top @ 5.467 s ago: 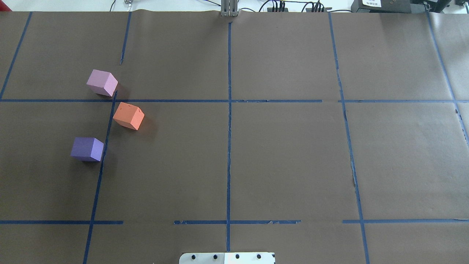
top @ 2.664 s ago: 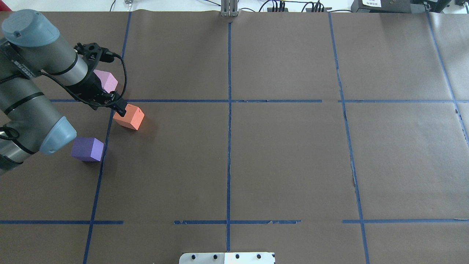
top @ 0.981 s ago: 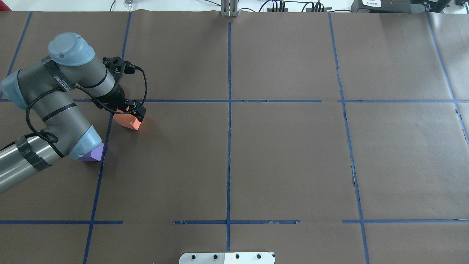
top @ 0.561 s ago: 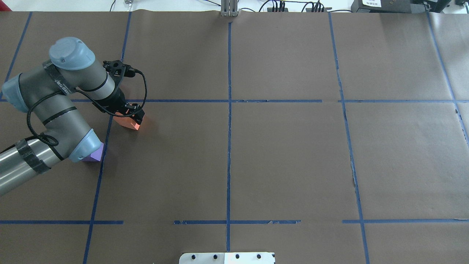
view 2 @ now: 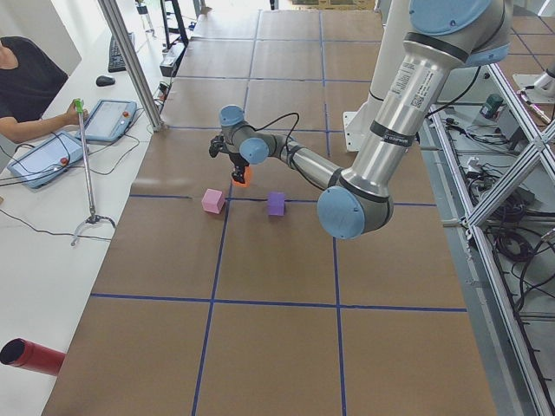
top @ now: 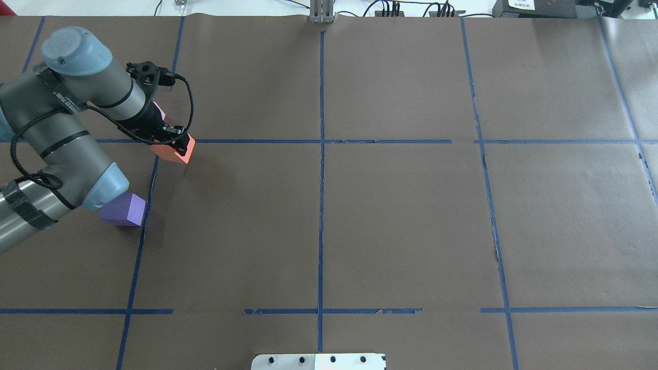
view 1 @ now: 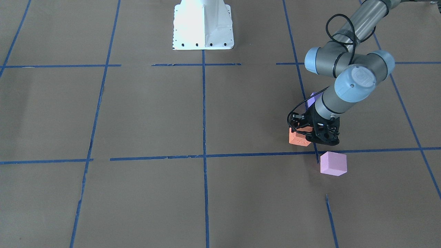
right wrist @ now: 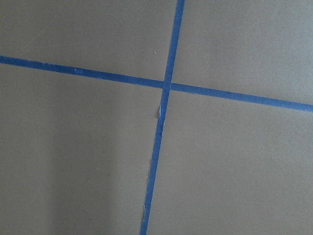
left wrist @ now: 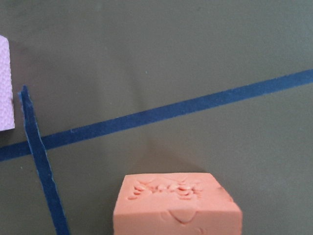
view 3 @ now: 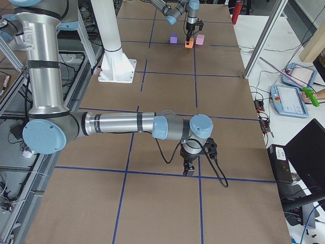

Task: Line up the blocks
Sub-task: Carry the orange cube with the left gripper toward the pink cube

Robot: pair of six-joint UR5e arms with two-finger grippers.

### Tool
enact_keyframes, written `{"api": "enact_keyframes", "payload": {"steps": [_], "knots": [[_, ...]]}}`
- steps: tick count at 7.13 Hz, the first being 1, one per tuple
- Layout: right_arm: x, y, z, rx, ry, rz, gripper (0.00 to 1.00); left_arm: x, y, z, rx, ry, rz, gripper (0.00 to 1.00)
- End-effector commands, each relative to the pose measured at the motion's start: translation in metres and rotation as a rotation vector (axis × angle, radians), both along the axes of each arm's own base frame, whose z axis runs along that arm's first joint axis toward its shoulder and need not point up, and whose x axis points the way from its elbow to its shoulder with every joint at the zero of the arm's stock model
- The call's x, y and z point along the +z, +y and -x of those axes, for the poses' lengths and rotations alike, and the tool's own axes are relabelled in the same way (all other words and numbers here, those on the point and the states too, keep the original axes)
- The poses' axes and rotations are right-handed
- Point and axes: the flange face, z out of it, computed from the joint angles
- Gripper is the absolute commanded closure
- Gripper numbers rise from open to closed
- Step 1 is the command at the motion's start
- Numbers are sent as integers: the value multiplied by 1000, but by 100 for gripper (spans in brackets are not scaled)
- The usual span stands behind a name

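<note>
orange block [top: 169,153] lifted, pink block [view 1: 333,163] and purple block [top: 123,209] flat nearby.

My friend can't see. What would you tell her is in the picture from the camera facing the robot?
The robot's left gripper grips an orange block at a brown table crossed by blue tape lines. A pink block sits close by, nearer the camera, and a purple block peeks out from behind the arm.

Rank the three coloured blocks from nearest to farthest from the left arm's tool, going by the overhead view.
1. Orange block: gripped in the left tool itself.
2. Pink block: just beyond it, partly hidden by the arm.
3. Purple block: farthest, back on the robot's side.
</note>
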Motion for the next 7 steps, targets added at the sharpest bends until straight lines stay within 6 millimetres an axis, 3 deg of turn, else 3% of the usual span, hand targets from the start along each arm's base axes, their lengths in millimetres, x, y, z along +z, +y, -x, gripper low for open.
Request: {"api": "enact_keyframes", "payload": {"steps": [1,2,3,4,6,7], "knots": [[0,0,0,0,0,0,0,-46,9,58,-23,-35,1,100],[0,0,0,0,0,0,0,-67,14,89,-16,-65,-6,100],[0,0,0,0,0,0,0,-76,16,108,-21,-79,-2,100],[0,0,0,0,0,0,0,-71,10,123,-42,-80,9,100],[0,0,0,0,0,0,0,-15,5,160,30,-46,47,100],[0,0,0,-1,0,-1,0,-4,1,163,25,-44,80,100]]}}
